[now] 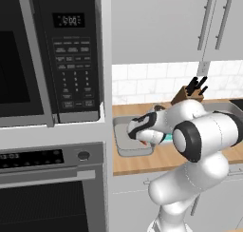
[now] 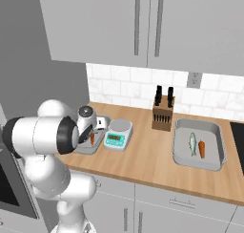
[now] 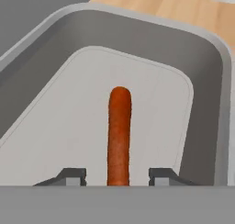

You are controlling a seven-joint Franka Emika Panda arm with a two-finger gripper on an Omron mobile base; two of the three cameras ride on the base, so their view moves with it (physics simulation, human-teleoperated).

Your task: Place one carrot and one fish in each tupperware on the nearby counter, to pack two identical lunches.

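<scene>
Between the two dark fingertips at the bottom of the hand view runs a smooth orange carrot [image 3: 119, 136], rounded at its far end and pointing toward twelve o'clock. The gripper [image 3: 117, 177] stands open around it; the tips sit apart from the carrot on either side, and whether they touch it cannot be told. The carrot lies on the pale flat floor of a shallow grey tray [image 3: 209, 62] with rounded corners and a raised, smooth rim.

From the right base view this left tray [image 2: 85, 150] sits at the counter's left end, with the carrot [image 2: 92, 139] showing as an orange sliver under the white hand. Just beside it at three o'clock stands a white kitchen scale [image 2: 116, 134] with a teal display. Farther toward three o'clock on the light wooden counter [image 2: 147, 163] rests a second grey tray [image 2: 177, 155], holding a slim silvery fish [image 2: 192, 144] and another carrot [image 2: 202, 149] side by side, near but apart. A wooden knife block [image 2: 162, 114] with black handles stands at the back, between the scale and that tray, before white tiles.
</scene>
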